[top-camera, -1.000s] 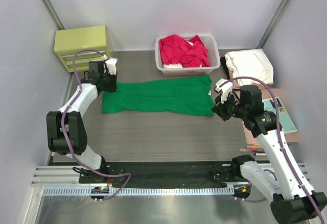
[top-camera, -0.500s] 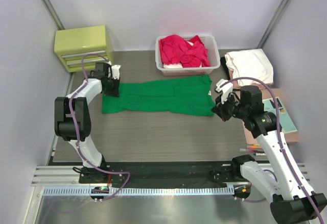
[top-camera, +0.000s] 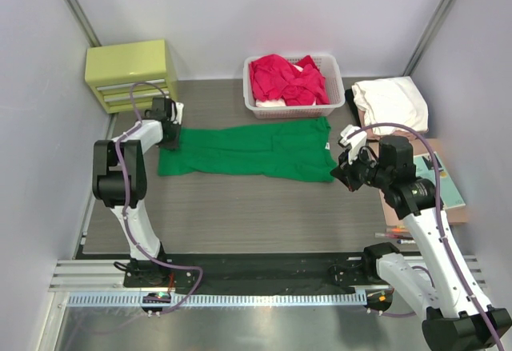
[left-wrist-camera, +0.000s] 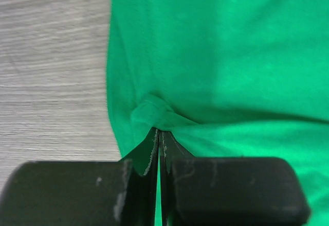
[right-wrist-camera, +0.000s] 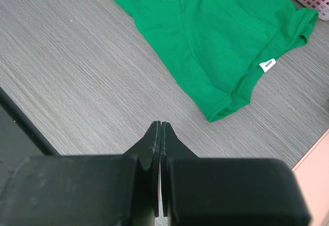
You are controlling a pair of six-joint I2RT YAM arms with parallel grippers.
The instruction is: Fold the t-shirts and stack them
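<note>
Left gripper is down on the green t-shirt, shut jaws pressing on the cloth just inside its left edge. The shirt lies spread across the middle of the wooden table, running left to right, and I can see its white neck label at the right-hand end. My right gripper hangs over bare table just off that neck end. Its jaws are pressed together with nothing between them, clear of the cloth. Behind the green shirt, red t-shirts are heaped in the white basket. A folded white t-shirt sits at the far right, and a yellow-green drawer unit stands at the far left.
</note>
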